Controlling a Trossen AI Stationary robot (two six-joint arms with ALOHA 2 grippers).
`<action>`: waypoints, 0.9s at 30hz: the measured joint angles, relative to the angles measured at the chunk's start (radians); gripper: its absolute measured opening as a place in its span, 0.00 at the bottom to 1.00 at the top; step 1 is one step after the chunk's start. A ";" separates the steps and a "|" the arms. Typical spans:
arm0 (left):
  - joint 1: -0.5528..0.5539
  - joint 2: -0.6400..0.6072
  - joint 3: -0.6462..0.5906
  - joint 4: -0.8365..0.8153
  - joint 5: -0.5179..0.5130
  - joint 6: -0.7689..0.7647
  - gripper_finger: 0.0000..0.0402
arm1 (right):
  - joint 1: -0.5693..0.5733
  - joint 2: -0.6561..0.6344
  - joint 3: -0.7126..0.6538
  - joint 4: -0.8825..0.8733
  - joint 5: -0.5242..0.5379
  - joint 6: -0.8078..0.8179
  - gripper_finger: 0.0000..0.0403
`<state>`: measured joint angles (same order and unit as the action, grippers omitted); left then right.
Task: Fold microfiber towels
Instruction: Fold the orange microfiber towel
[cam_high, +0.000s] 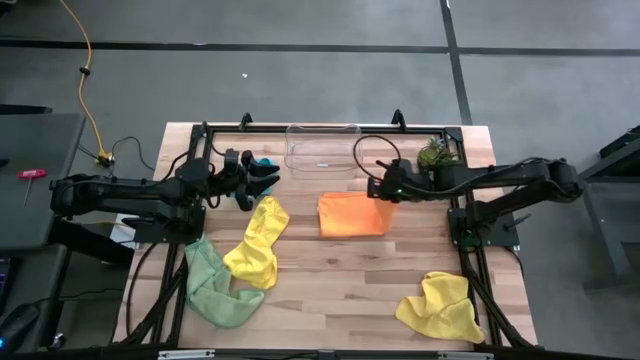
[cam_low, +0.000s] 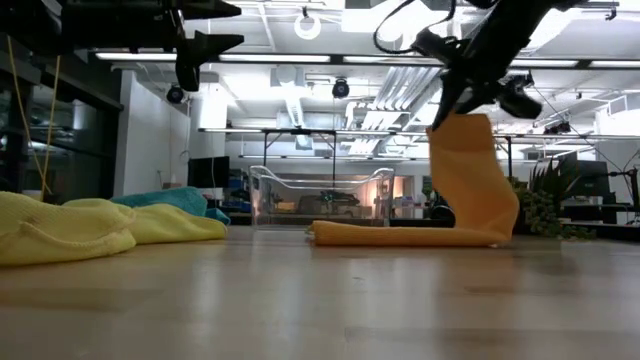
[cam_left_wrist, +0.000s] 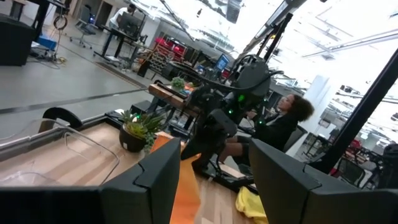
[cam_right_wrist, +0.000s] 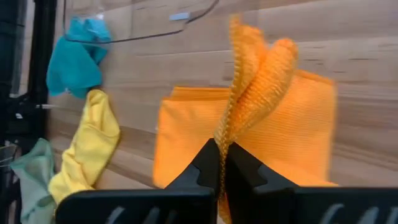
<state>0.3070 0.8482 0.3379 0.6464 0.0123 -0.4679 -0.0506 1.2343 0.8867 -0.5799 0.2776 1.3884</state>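
Right wrist view: right gripper pinches orange towel's raised edge.

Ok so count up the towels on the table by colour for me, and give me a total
Yellow towels: 2, one near the left side, one at the front right
Orange towel: 1, an edge pinched and lifted by the right gripper
Teal-blue towel: 1
Light green towel: 1
Total: 5
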 joint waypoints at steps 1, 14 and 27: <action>0.000 0.000 0.000 0.000 0.001 0.000 0.45 | 0.002 0.020 0.000 0.027 -0.005 0.004 0.00; 0.000 0.000 0.000 -0.011 0.002 0.000 0.45 | 0.007 0.258 -0.001 0.408 -0.033 0.072 0.00; 0.000 0.000 0.000 -0.022 0.002 -0.003 0.45 | 0.007 0.332 -0.001 0.571 -0.015 0.096 0.00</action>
<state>0.3069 0.8482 0.3378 0.6247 0.0143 -0.4709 -0.0433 1.5663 0.8860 -0.0087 0.2626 1.4845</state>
